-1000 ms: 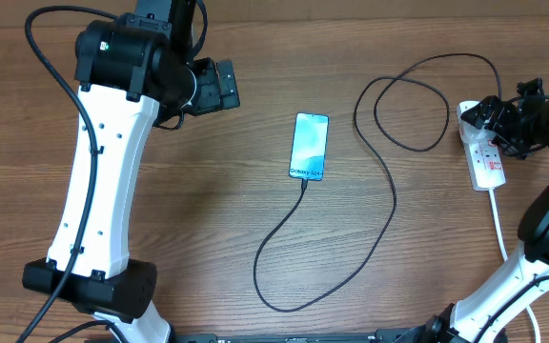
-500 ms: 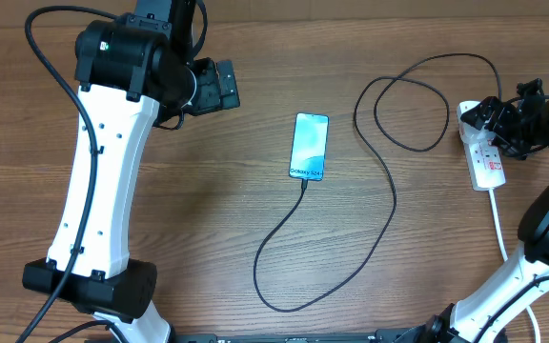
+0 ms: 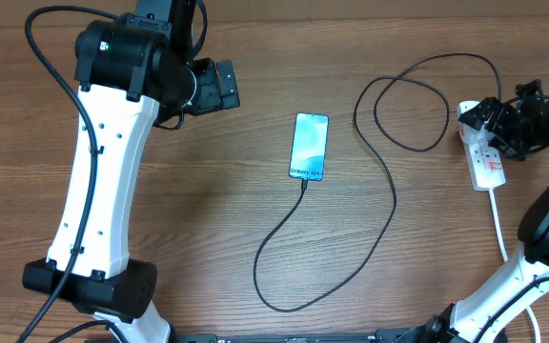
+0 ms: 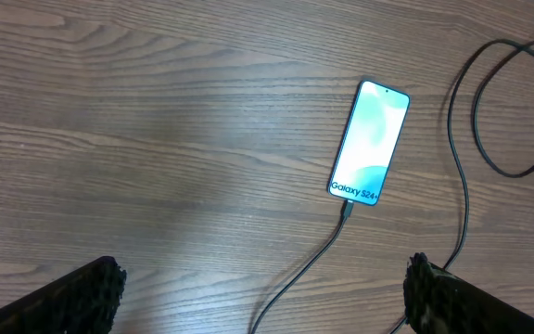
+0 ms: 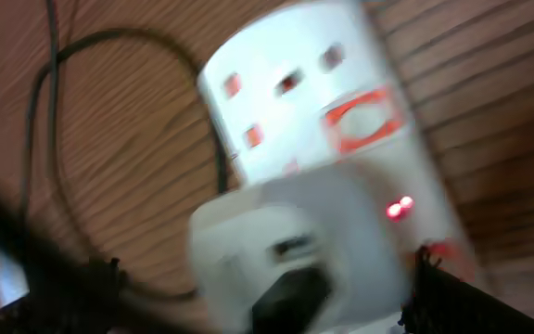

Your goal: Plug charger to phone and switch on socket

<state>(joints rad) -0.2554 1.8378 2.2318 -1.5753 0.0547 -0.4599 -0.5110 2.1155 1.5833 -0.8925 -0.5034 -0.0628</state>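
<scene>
The phone [image 3: 310, 146] lies face up mid-table with its light-blue screen lit; the left wrist view shows it too [image 4: 370, 142]. The charger [image 3: 394, 205] is a thin black cable whose tip sits in the phone's lower end [image 4: 346, 211]. It loops across the table to the socket [image 3: 485, 157], a white strip at the right. My left gripper [image 3: 219, 86] hovers open up and left of the phone, nothing between its fingers [image 4: 82, 297]. My right gripper [image 3: 491, 119] stands open over the socket's far end. The blurred right wrist view shows the socket [image 5: 323, 111], a white adapter [image 5: 290, 237] plugged into it and a small red light [image 5: 399, 208].
The socket's white cord [image 3: 499, 224] runs toward the front edge beside the right arm's base. The left arm [image 3: 103, 171] stretches along the table's left side. The black cable's big loop [image 3: 284, 303] lies in front of the phone.
</scene>
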